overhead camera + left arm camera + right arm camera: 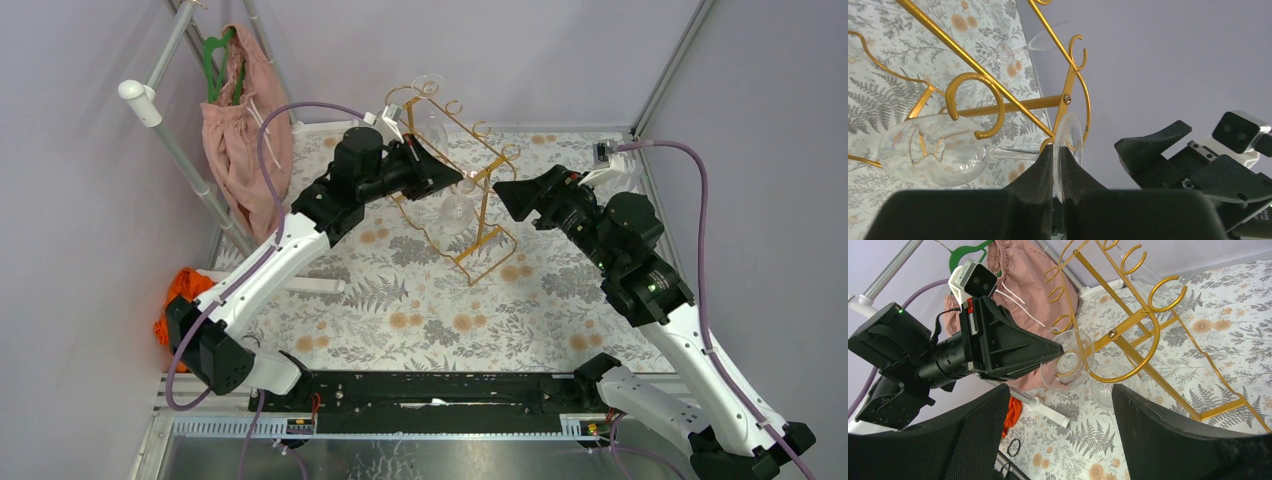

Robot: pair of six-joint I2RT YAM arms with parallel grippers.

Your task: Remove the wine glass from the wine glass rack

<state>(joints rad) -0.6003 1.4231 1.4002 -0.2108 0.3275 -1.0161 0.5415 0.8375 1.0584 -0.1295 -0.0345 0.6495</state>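
The gold wire wine glass rack stands mid-table on the floral cloth. A clear wine glass hangs upside down from it, its bowl below the curled loops. My left gripper is shut on the glass's round foot, pinching the disc edge-on between both fingers beside the rack's hook. My right gripper is open and empty just right of the rack, facing the glass; its fingers stand wide apart. The foot and the rack show in the right wrist view.
A second wine glass hangs at the rack's far end. A clothes stand with a pink garment fills the back left, its white foot lying on the cloth. An orange cloth sits at the left edge. Walls enclose three sides.
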